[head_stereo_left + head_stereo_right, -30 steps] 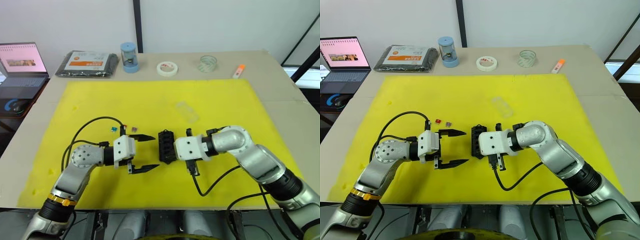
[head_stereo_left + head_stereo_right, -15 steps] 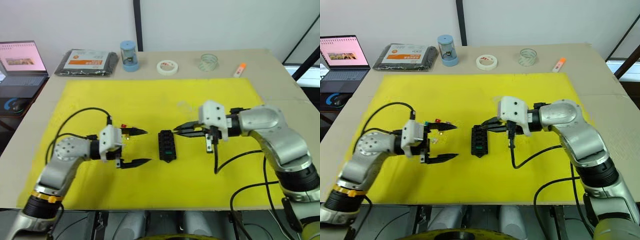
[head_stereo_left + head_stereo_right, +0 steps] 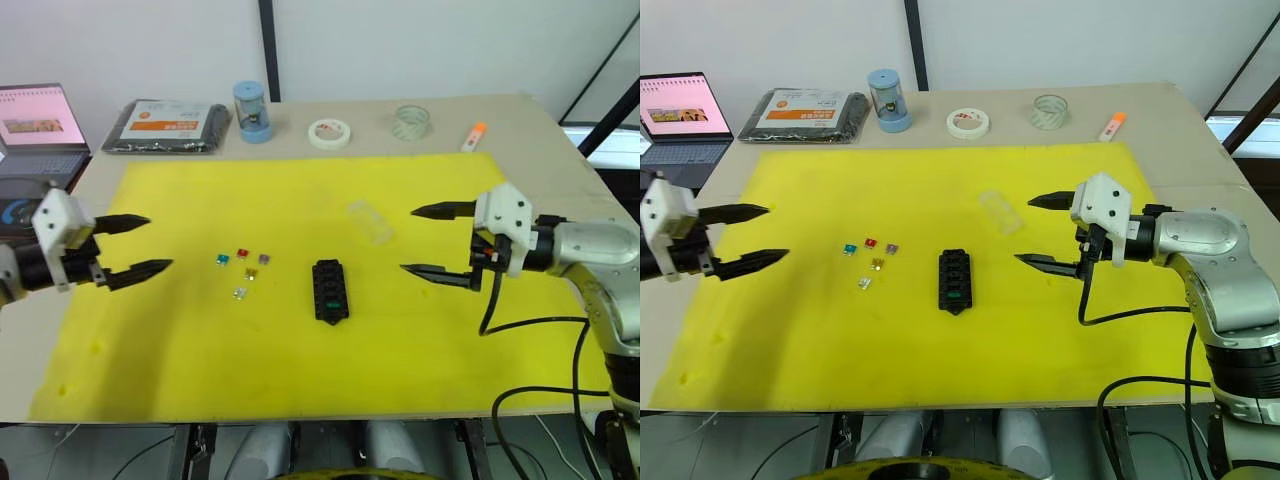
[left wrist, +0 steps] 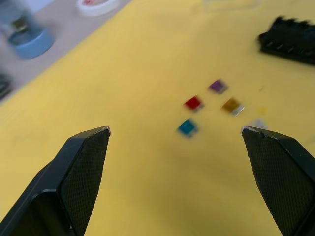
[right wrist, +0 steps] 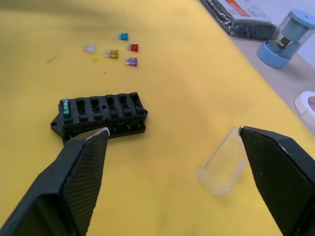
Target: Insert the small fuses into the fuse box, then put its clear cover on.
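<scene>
The black fuse box lies mid-mat with one green fuse seated in an end slot. Several loose small fuses lie just to its left: blue, red, purple, amber and pale clear. The clear cover rests on the mat behind and to the right of the box. My left gripper hovers open near the mat's left edge, well away from the fuses. My right gripper is open and empty to the right of the box, in front of the cover.
Behind the yellow mat on the tabletop sit a black packet with an orange label, a blue cylinder, a white tape roll, a clear tape roll and an orange marker; a laptop sits beyond the tabletop's left edge.
Both arms have drawn back outward from the fuse box. The right gripper, shut at the box a second ago, has opened and moved right. The left gripper has moved far left.
</scene>
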You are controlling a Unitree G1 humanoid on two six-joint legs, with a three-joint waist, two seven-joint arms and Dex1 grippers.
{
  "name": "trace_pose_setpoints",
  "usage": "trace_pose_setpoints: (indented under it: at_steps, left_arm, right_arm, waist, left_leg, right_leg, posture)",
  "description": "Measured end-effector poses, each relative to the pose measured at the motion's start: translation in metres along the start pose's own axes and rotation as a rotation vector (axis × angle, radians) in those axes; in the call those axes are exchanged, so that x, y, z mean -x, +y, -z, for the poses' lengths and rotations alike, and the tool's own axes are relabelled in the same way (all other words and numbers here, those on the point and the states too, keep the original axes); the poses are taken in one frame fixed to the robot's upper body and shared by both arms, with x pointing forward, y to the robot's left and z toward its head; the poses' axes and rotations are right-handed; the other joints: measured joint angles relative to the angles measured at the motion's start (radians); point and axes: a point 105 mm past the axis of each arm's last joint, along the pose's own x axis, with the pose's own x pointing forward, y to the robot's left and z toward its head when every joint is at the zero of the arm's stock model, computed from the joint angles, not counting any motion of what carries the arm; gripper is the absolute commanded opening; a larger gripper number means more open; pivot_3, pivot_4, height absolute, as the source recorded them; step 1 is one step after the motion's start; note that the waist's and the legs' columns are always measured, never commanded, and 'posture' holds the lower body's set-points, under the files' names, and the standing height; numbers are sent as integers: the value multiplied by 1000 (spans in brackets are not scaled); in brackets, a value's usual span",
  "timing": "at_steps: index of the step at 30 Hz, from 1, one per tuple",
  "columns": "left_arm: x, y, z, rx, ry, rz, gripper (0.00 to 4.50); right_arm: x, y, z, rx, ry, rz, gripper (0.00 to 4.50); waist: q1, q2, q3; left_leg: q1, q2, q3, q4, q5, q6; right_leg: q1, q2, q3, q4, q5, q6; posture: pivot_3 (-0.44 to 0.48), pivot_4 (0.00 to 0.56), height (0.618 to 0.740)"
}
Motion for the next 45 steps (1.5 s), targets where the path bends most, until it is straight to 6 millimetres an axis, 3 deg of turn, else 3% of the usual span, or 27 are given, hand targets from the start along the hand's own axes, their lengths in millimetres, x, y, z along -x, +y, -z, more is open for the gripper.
trace_pose_setpoints:
  at_steps: [4, 6, 9, 12, 16, 18, 22, 28, 45]
  left_arm:
    - [5, 9, 7, 75, 4, -57, 4500]
    - [7, 11, 13, 207, 3, -77, 4500]
    - [6, 11, 21, 620, -25, -67, 4500]
    - [0, 3, 12, 993, -80, 48, 4500]
    - [-17, -3, 14, 1265, -86, 135, 4500]
    - [-36, -18, 28, 1383, 8, 177, 4500]
    - [-54, -31, 45, 1462, 97, 195, 4500]
    - [-68, -23, 50, 1495, 63, 166, 4500]
    - [-105, -22, 45, 1523, 6, 201, 4500]
  right_arm:
    - [-17, 3, -16, 14, -59, -37, 4466]
    - [-27, 10, -22, 14, -76, -75, 4466]
    - [-50, 23, -40, 16, -141, -152, 4466]
    - [-70, 37, -64, 54, -207, -227, 4466]
    - [-89, 48, -66, 54, -202, -283, 4466]
    - [-100, 55, -64, 48, -196, -320, 4466]
    - [-103, 55, -64, 51, -194, -316, 4466]
    - [-100, 52, -55, 32, -158, -289, 4466]
    - [-91, 51, -50, 7, -116, -261, 4466]
  waist:
    - [3, 0, 0]
    - [2, -1, 0]
    - [-5, -1, 0]
    - [-16, -2, 0]
    - [-21, -3, -1]
    - [-22, -4, -1]
    - [-23, -5, -2]
    - [-20, -5, -2]
    - [8, -4, -3]
  left_leg:
    - [0, 0, 0, 0, 0, -1]
    - [0, 0, 0, 0, 0, -1]
    - [0, 0, -1, 0, 0, 1]
    - [1, 0, -4, 1, 0, 0]
    - [1, -1, -3, 1, 3, -6]
    - [0, -1, -3, 2, 4, -7]
    - [-1, 0, -3, 2, 4, -8]
    - [0, 0, -3, 2, 4, -9]
    - [1, -3, -4, 4, 4, -9]
  right_leg:
    - [0, 0, 0, 0, 0, 0]
    - [0, 0, 0, 0, 0, 0]
    - [-1, 2, 0, 3, 0, 0]
    - [-5, 5, -1, 4, 0, 0]
    - [-5, 5, -1, 4, 0, 0]
    - [-5, 5, 0, 4, 0, 0]
    - [-5, 5, 0, 6, 0, 0]
    - [-5, 5, 0, 5, 0, 0]
    - [-3, 1, -1, 5, 0, 0]
  posture:
    - [0, 150, 740]
    - [0, 150, 740]
    - [0, 150, 740]
    - [0, 150, 740]
    - [0, 150, 740]
    - [0, 150, 740]
    - [0, 150, 740]
    - [0, 150, 740]
    - [0, 150, 740]
